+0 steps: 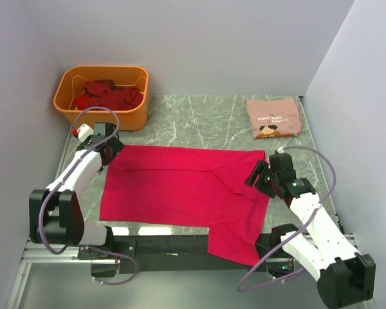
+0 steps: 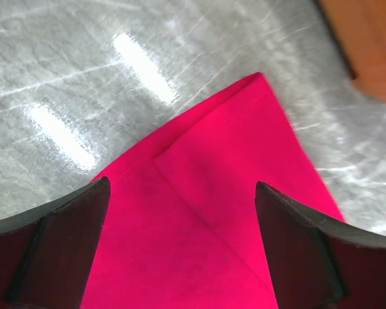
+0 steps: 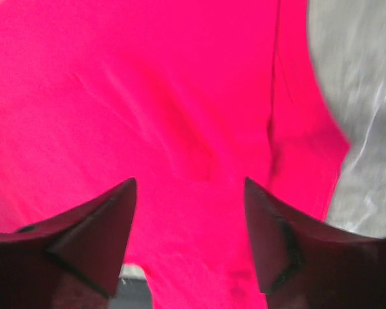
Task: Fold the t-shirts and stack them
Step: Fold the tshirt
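Your left gripper (image 1: 111, 151) sits at the upper-left corner of the crimson t-shirt (image 1: 174, 187), jaws wide apart and gripping nothing; the wrist view shows folded cloth and bare table beneath them. Your right gripper (image 1: 258, 175) hovers over the shirt's right edge, also parted and empty, though its wrist view is blurred. The shirt lies spread across the middle of the table (image 1: 199, 119), and its lower-right part hangs over the near edge at the bottom of the frame. That overhang is your main worry: pull the far side carelessly and the hanging weight could drag the cloth toward the front, or it could catch on the rail below. At the left corner a folded layer lies on top, so a shallow pinch would likely lift only that layer and open the fold. Your left arm also works just beside the orange tub (image 1: 64, 96) holding the dark red shirts (image 1: 109, 96); a wide swing could knock it. The folded salmon shirt (image 1: 273, 117) at upper right lies close behind the crimson one, but carrying across risks the fold sagging.
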